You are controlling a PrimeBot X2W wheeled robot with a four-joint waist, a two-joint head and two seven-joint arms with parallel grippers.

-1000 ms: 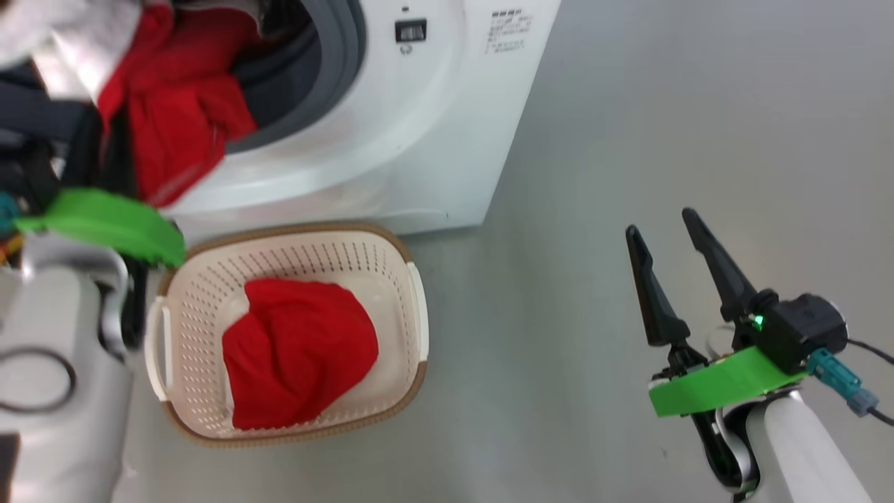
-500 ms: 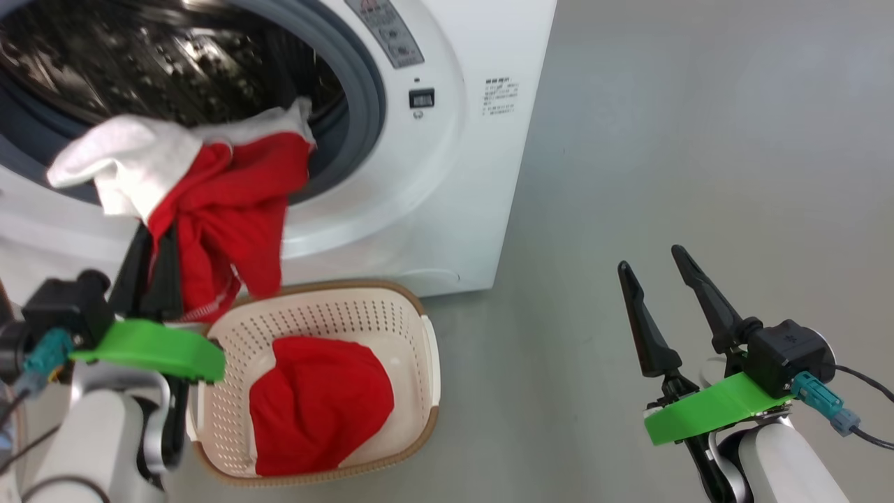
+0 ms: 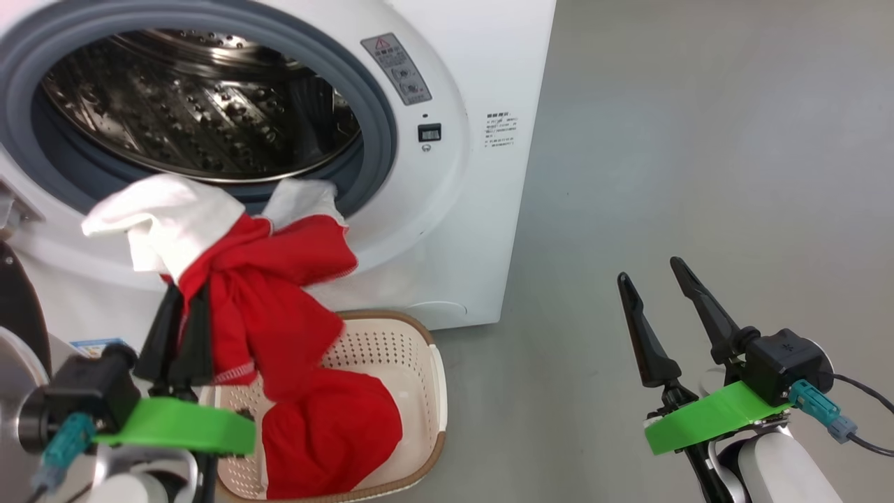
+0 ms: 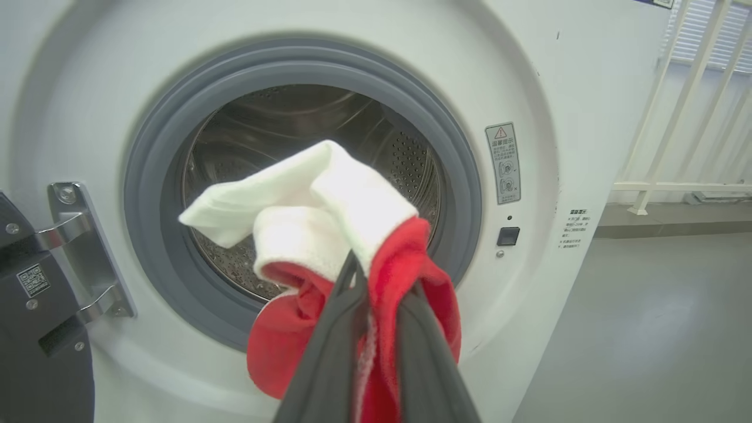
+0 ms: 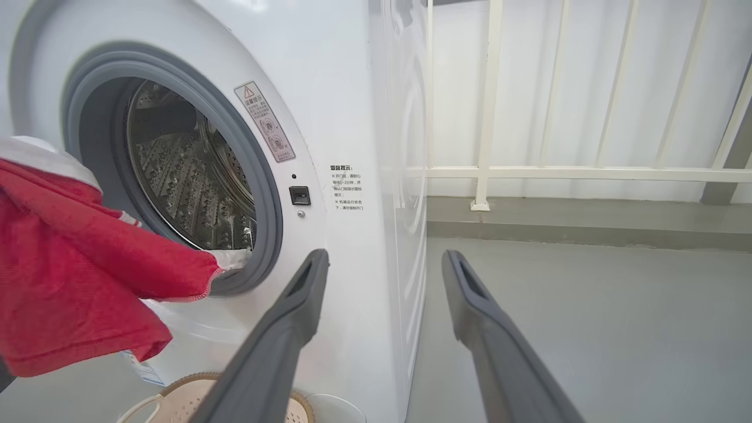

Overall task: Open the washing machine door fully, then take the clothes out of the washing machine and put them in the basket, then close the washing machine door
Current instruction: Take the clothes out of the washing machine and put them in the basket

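From where I stand, the left end effector [image 3: 187, 295] is clenched on a red and white garment [image 3: 272, 300]. The garment hangs in front of the washing machine [image 3: 482, 209], at 6 o'clock from the open steel drum [image 3: 202, 119]. Its lower folds drop into the basket [image 3: 437, 391] on the floor [image 3: 698, 140] and seem to meet a 2nd red garment [image 3: 342, 440] lying there. The right end effector [image 3: 649, 270] hovers at 4 o'clock, released, grasping nothing, well apart from the machine. At 9 o'clock the black washing machine door [image 4: 35, 352] stands swung open on its hinge [image 4: 76, 247].
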